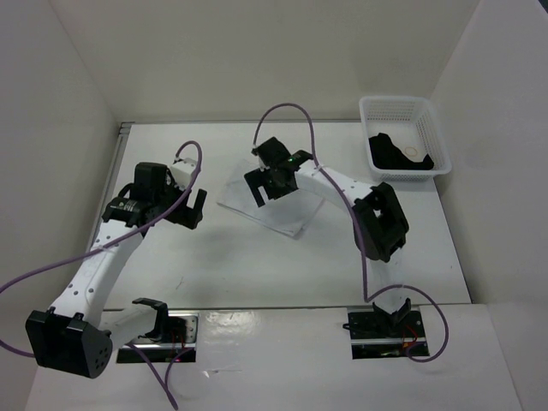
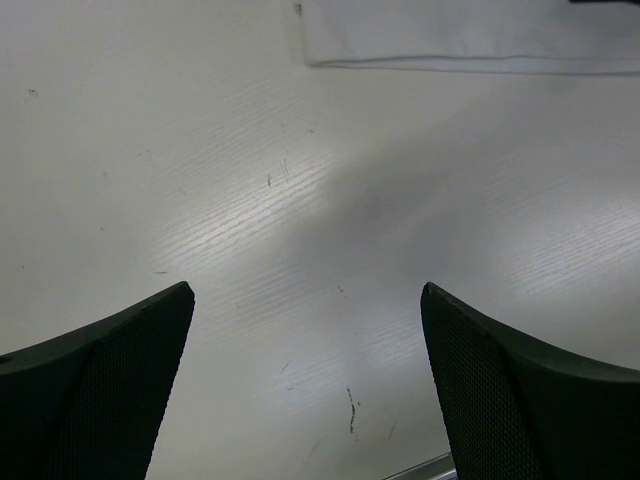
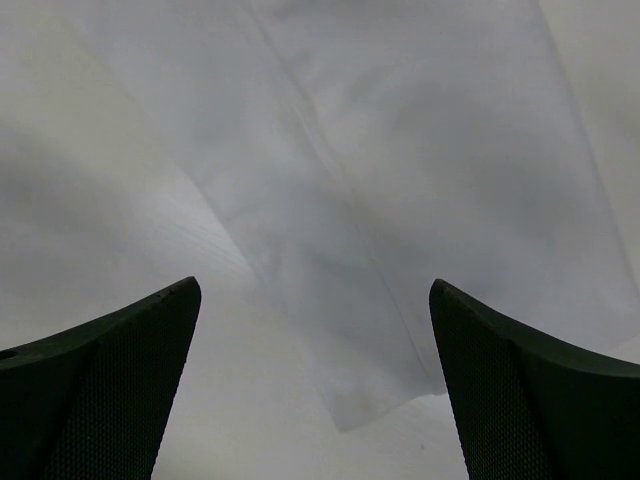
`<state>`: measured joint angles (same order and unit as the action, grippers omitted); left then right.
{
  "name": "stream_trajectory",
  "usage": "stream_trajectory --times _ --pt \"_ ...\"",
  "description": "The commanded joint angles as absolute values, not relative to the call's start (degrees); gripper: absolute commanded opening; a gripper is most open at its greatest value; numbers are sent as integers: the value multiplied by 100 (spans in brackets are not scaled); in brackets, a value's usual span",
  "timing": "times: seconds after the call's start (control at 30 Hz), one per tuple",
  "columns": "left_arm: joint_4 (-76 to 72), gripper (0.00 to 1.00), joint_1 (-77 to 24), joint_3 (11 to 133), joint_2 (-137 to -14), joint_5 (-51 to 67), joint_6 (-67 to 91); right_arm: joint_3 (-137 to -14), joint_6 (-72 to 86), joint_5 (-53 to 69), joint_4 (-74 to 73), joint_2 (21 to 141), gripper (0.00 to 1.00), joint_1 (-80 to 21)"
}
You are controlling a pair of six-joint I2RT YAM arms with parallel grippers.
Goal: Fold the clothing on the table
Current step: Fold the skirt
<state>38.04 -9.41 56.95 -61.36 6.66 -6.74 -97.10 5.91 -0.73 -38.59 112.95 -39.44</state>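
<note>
The white clothing (image 1: pixel 289 219) lies flat near the middle of the table (image 1: pixel 257 270), thin and slightly creased. My right gripper (image 1: pixel 267 192) hovers over its middle part, open. In the right wrist view the clothing (image 3: pixel 400 170) fills the upper area, and one of its corners points down between the wide-apart fingers of the right gripper (image 3: pixel 315 290). My left gripper (image 1: pixel 190 212) stands open to the left of the garment, over bare table. In the left wrist view only a hemmed edge of the clothing (image 2: pixel 470 40) shows at the top, well ahead of the left gripper (image 2: pixel 308 292).
A white lattice basket (image 1: pixel 432 128) at the back right corner holds a black garment (image 1: pixel 396 154). A metal rail (image 1: pixel 121 145) runs along the table's left edge. White walls close in the back and both sides.
</note>
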Motion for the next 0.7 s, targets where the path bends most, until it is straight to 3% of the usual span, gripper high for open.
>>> stream_trajectory --times 0.0,0.67 --pt "3622 100 -923 5669 -6214 536 -510 -9492 1511 -790 -3779 11777 99 -3990" --pt "3621 100 -923 5669 -6381 378 -457 -9747 2355 -562 -3902 12762 99 -3938"
